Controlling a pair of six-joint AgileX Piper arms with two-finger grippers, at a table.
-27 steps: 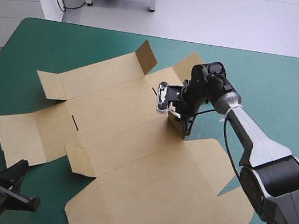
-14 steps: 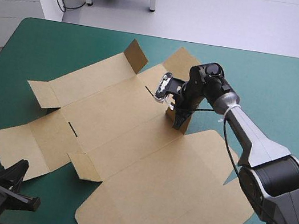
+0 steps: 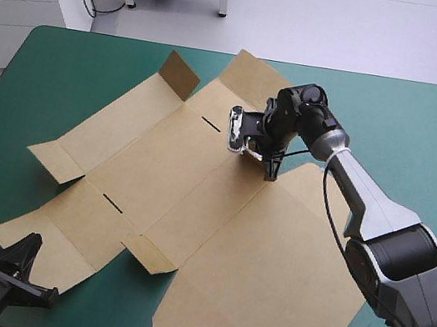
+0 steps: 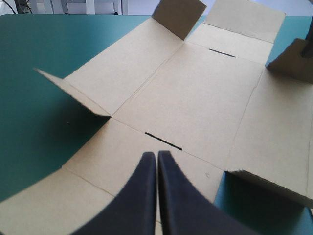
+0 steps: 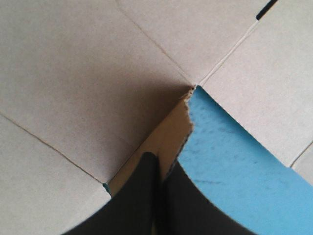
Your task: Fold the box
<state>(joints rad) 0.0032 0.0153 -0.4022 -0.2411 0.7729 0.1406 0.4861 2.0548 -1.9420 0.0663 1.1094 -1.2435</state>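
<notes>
Teal-green counter point(image 3: 428, 124) holds the brown box point(image 3: 189, 184), lying flat and open across its middle. At 1 o'clock on the box, the right pincer point(image 3: 271, 169) pinches a small flap point(image 5: 168, 139), likely to turn the whole box. At 7 o'clock, the left pincer point(image 4: 157, 156) waits by the box's near edge, closed on nothing.

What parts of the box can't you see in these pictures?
- High view: the flap pinched by the right hand is mostly hidden behind it.
- High view: the near edge of the box is cut off at the bottom.
- Right wrist view: only one corner shows; the rest lies outside the picture.
</notes>
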